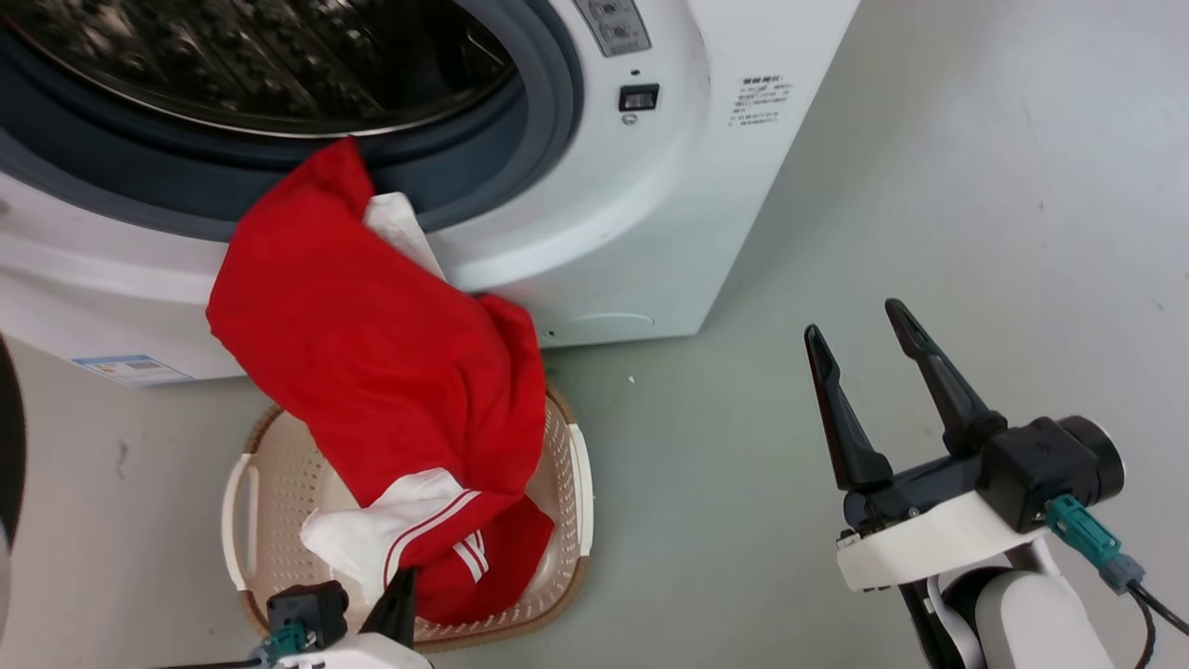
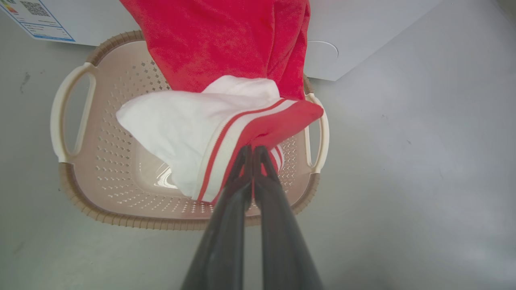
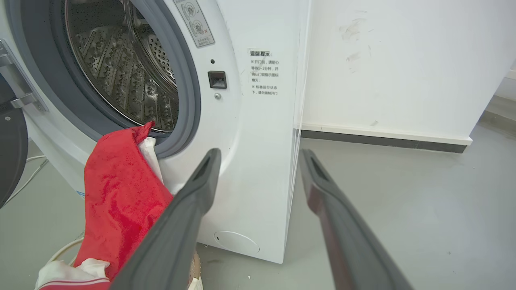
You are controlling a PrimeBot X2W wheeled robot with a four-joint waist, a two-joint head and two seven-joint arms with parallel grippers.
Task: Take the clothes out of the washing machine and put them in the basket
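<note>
A red garment with white striped trim hangs from the lip of the washing machine porthole down into the basket on the floor below. Its top end still lies on the grey door seal. My left gripper is shut on the garment's striped trim above the basket; its finger shows at the head view's bottom edge. My right gripper stands open and holds nothing, over the floor to the right of the machine. The steel drum looks empty as far as I can see.
The washer's black-framed door stands open at the left. Grey floor stretches to the right of the machine, ending at a white wall with a dark skirting. A white cable runs along the floor by the door.
</note>
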